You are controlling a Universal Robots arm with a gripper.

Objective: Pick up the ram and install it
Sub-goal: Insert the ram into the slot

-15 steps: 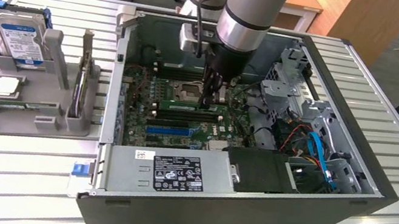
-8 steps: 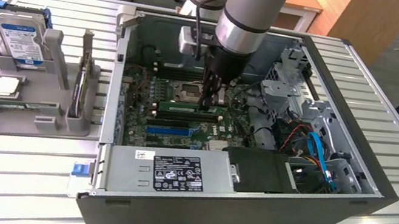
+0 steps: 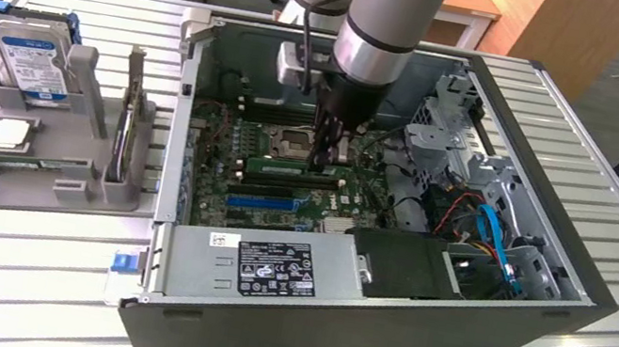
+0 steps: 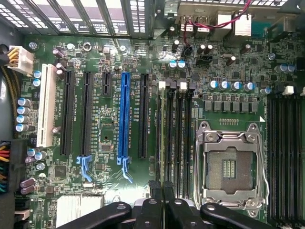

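The ram [image 3: 284, 170] is a thin green stick standing on edge in a memory slot of the motherboard, inside the open computer case [image 3: 382, 339]. My gripper [image 3: 321, 168] reaches straight down into the case at the stick's end nearest the drive cage. In the wrist view the ram [image 4: 158, 133] shows edge-on as a pale line in the memory slot closest to the black expansion slots. The gripper [image 4: 160, 187] has its two black fingers pressed close on either side of that line, shut on the stick's top edge.
Empty black memory slots [image 4: 178, 133] and the open processor socket [image 4: 228, 167] lie beside the ram. A blue expansion slot [image 4: 125, 119] is on its other side. The power supply [image 3: 267, 266] and drive cage [image 3: 455, 147] crowd the case. A grey parts holder [image 3: 42, 174] with a hard drive [image 3: 30, 62] stands outside.
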